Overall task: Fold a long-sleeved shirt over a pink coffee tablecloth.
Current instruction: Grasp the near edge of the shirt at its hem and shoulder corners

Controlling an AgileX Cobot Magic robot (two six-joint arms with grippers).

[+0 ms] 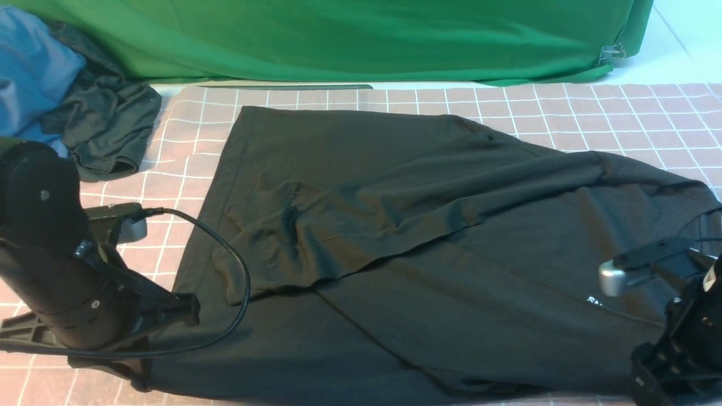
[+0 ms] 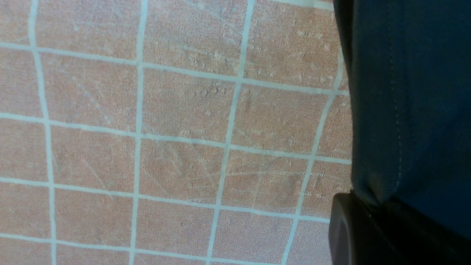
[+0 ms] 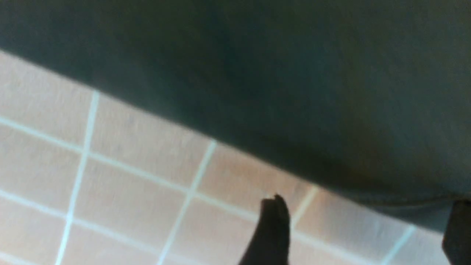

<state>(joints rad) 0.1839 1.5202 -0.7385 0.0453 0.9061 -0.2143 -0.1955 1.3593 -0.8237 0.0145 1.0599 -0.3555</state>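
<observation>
The long-sleeved shirt (image 1: 423,225) lies spread across the pink coffee tablecloth (image 1: 620,113), one sleeve folded over its body. A bit of white print (image 1: 595,301) shows near my right arm (image 1: 688,327). My left arm (image 1: 56,270) reaches down to the shirt's near left hem. In the left wrist view my left gripper (image 2: 368,206) is shut on the shirt's stitched edge (image 2: 412,92), which rises off the tablecloth (image 2: 176,129). My right gripper (image 3: 364,228) is open just above the tablecloth (image 3: 128,165), and the shirt's edge (image 3: 294,73) reaches its far finger (image 3: 456,232).
A smaller dark garment (image 1: 101,124) is bunched with blue cloth (image 1: 34,67) at the back left. The green backdrop cloth (image 1: 361,39) hangs along the back. The left arm's black cable (image 1: 237,265) loops over the shirt.
</observation>
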